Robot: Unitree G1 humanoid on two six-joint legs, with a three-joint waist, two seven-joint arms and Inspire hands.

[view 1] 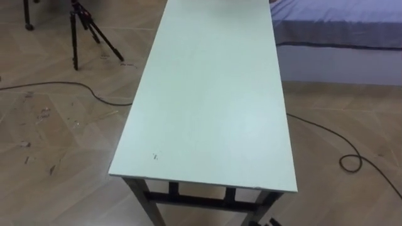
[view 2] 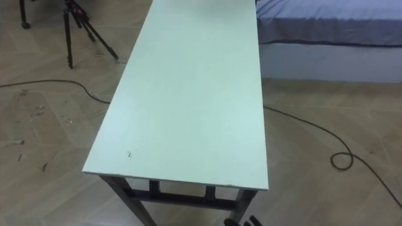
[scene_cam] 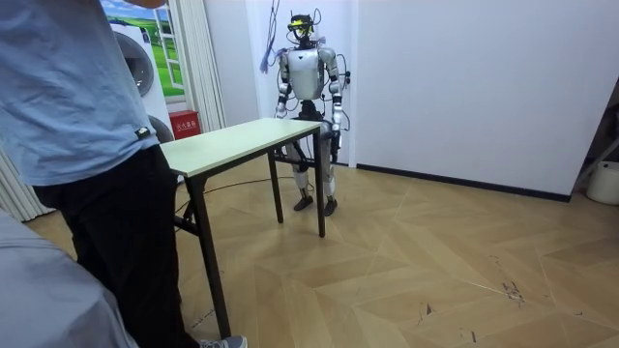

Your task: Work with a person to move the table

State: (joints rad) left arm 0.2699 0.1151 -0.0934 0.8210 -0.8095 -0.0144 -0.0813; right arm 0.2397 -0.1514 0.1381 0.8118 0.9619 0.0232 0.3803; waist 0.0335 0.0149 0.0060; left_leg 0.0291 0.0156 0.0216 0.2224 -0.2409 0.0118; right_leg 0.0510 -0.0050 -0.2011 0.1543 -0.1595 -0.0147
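The table (view 1: 207, 94) has its short near edge at the bottom of the left eye view, with dark legs and a crossbar under it. Its pale green top is bare but for a small dark mark near the lower left corner. From there the long edges run straight to the top of the frame.

At lower right a dark cable (view 1: 352, 160) loops on the wooden floor beside the table. At middle left another cable (view 1: 63, 85) runs in to the table's left edge. Higher up, a tripod (view 1: 85, 31) stands at upper left, apart from the table. A bed (view 1: 339, 25) fills the upper right, and its side is close to the table's far right edge, so the gap there is narrow.

In the room view a person (scene_cam: 87, 145) stands at the left of the frame, at the table's near end. Whether they touch it cannot be seen. The table stands with its legs on the floor.

To the right of it is wide open floor as far as the white wall. There a white tub (scene_cam: 604, 182) sits at the right edge of the frame — its inside is hidden.

The robot stands at the table's far end, upper centre. Its right hand (scene_cam: 281, 112) and left hand (scene_cam: 340, 122) are low beside its body — open or closed, I cannot tell.
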